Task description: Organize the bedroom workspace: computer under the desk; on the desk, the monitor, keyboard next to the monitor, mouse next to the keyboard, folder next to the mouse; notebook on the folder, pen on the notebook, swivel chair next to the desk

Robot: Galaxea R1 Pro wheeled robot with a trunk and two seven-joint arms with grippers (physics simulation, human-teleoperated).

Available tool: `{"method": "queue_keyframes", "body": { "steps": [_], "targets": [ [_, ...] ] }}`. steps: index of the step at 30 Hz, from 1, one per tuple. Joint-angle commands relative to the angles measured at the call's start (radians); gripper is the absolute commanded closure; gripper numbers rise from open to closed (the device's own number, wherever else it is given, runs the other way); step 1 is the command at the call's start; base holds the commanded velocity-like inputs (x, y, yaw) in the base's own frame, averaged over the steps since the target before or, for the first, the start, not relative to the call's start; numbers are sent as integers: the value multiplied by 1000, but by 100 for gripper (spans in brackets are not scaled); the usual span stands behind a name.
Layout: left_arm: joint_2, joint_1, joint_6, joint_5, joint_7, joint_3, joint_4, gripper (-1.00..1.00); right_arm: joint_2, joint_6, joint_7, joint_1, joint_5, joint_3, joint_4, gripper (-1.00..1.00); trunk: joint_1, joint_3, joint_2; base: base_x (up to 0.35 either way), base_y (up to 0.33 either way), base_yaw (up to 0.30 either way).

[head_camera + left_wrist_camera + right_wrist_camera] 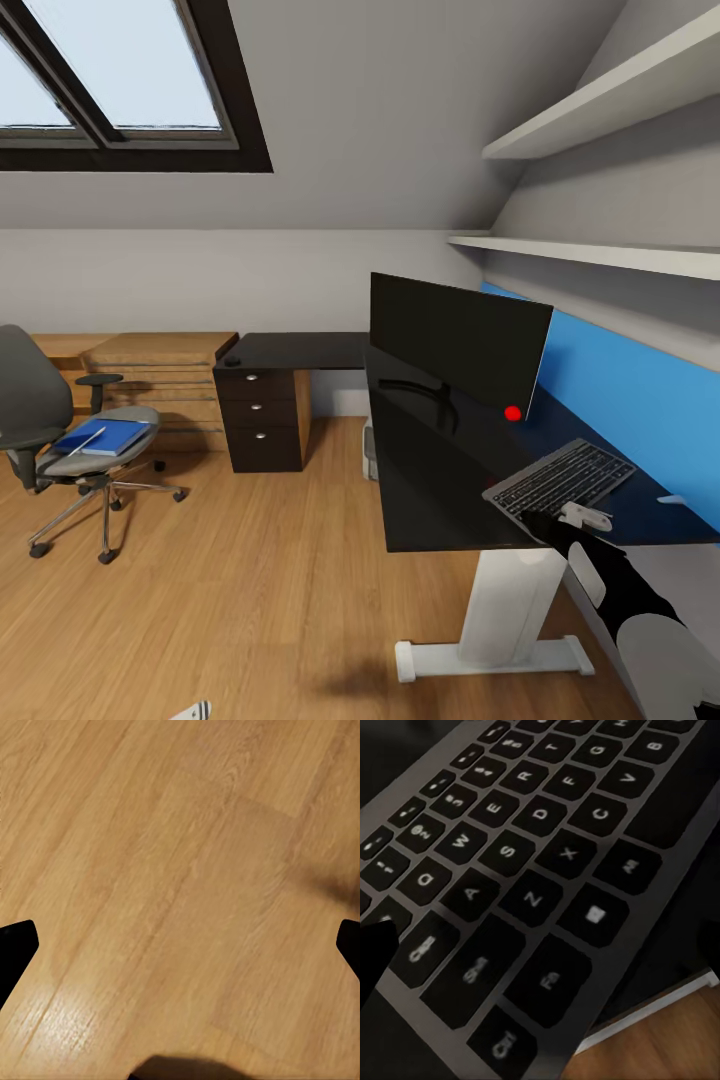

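The black monitor (455, 348) stands on the glossy black desk (430, 490). To its right, near the desk's front edge, lies the grey-framed keyboard (562, 478) (532, 847). My right gripper (548, 522) (544, 945) hovers open over the keyboard's near corner, one fingertip on each side of it. At the left, the grey swivel chair (30, 400) carries the blue folder (112, 436) with the thin pen (88, 440) on top. A small black mouse (232, 359) sits on the desk's far corner. The light grey computer (370, 452) peeks out under the desk. My left gripper (180, 945) is open above bare floor.
Black drawers (262, 415) with silver knobs stand under the desk's far wing, with light wooden cabinets (165, 375) beside them. The desk's white leg (505, 610) is just ahead of me. White shelves (600, 250) hang over the blue wall panel. Wooden floor (250, 580) stretches between chair and desk.
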Motion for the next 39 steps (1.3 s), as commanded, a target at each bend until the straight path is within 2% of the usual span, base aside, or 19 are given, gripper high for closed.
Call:
{"method": "queue_keyframes", "body": {
  "steps": [1, 12, 27, 39],
  "targets": [
    [2, 0, 4, 6, 9, -6, -2, -100, 0, 6, 2, 0, -6, -3, -2, -100, 0, -1, -1, 0, 0, 0],
    [2, -1, 4, 6, 9, -5, -2, -100, 0, 6, 2, 0, -6, -3, -2, -100, 0, -1, -1, 83, -31, 0],
    [2, -1, 4, 6, 9, -7, -2, -100, 0, 6, 2, 0, -6, -3, -2, -100, -58, 46, 104, 1, 0, 0],
    [2, 0, 4, 5, 9, -6, -2, -100, -1, 5, 1, 0, -6, -3, -2, -100, -58, 46, 104, 37, -39, 0]
  ]
}}
